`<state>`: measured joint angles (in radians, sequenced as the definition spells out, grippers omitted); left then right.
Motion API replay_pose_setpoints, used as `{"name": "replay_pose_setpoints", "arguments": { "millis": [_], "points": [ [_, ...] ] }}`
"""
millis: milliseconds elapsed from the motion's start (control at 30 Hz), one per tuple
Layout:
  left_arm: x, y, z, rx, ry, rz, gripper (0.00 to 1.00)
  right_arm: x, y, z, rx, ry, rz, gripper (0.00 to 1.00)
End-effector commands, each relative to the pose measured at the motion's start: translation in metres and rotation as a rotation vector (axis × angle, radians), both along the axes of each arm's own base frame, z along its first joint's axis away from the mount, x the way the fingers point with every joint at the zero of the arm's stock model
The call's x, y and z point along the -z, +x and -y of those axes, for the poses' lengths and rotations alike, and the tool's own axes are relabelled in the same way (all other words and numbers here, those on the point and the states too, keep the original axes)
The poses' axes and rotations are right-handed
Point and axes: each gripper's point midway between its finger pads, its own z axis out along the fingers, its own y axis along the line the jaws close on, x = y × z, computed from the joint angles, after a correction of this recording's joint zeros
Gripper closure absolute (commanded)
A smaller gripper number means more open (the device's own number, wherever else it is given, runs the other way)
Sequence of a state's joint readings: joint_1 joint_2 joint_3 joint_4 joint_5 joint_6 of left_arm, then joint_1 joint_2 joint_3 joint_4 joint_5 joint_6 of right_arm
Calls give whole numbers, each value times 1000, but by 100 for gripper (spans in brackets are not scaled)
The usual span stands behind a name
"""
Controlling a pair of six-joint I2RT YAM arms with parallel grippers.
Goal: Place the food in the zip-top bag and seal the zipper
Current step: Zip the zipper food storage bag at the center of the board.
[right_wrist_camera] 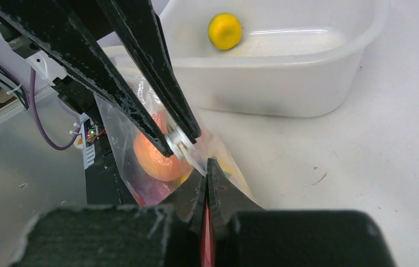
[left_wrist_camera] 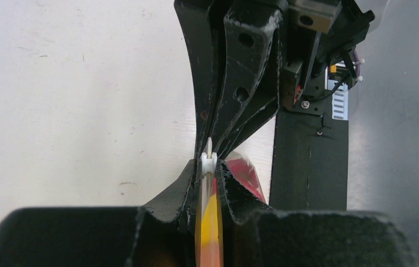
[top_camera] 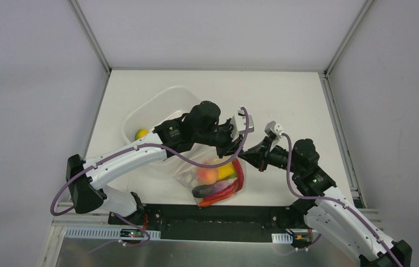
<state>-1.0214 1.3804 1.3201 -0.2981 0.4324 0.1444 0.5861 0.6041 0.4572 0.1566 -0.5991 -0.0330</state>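
The zip-top bag (top_camera: 214, 181) lies near the table's front edge with several pieces of food inside: an orange fruit (right_wrist_camera: 156, 158), a yellow piece (top_camera: 227, 170), a red one (top_camera: 239, 177) and a dark purple one (top_camera: 204, 191). My left gripper (top_camera: 231, 146) is shut on the zipper at its small white slider (left_wrist_camera: 209, 162), which also shows in the right wrist view (right_wrist_camera: 181, 139). My right gripper (top_camera: 246, 158) is shut on the bag's top edge right beside it (right_wrist_camera: 208, 168). The two grippers' tips almost touch. One yellow fruit (top_camera: 141, 134) lies in the white tub (top_camera: 157, 108).
The white tub (right_wrist_camera: 285, 83) stands to the left of and behind the bag, with the left arm (top_camera: 135, 156) reaching over its front rim. The black base strip (top_camera: 218, 214) runs along the table's near edge just below the bag.
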Motion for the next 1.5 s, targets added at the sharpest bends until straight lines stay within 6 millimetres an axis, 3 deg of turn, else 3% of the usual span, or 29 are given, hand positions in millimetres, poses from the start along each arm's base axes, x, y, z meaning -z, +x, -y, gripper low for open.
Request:
{"name": "replay_pose_setpoints", "arguments": {
  "millis": [0,200,400,533,633,700,1000,1233,1467],
  "points": [
    [-1,-5,-28,-17,45,53,100,-40,2,-1,1,69,85,100],
    [3,-6,-38,-33,63,66,100,-39,1,-2,-8,66,82,100],
    [-9,-8,-24,-8,5,41,100,-42,-10,-7,-81,68,62,99],
    [-22,-10,-14,21,-28,29,100,-40,-14,-9,-118,31,46,67],
    [-24,-12,-9,40,-29,16,100,-37,-9,-9,-117,-2,46,64],
    [-25,-12,-9,43,-27,17,100,-35,-11,-10,-141,-22,54,68],
    [-24,-10,-14,29,-15,31,100,-33,-9,-10,-140,-41,73,99],
    [-17,-8,-19,14,12,43,100,-42,2,-2,-25,9,96,100],
    [1,-2,-43,-55,70,65,100,-42,1,2,6,40,96,100]
  ]
}}
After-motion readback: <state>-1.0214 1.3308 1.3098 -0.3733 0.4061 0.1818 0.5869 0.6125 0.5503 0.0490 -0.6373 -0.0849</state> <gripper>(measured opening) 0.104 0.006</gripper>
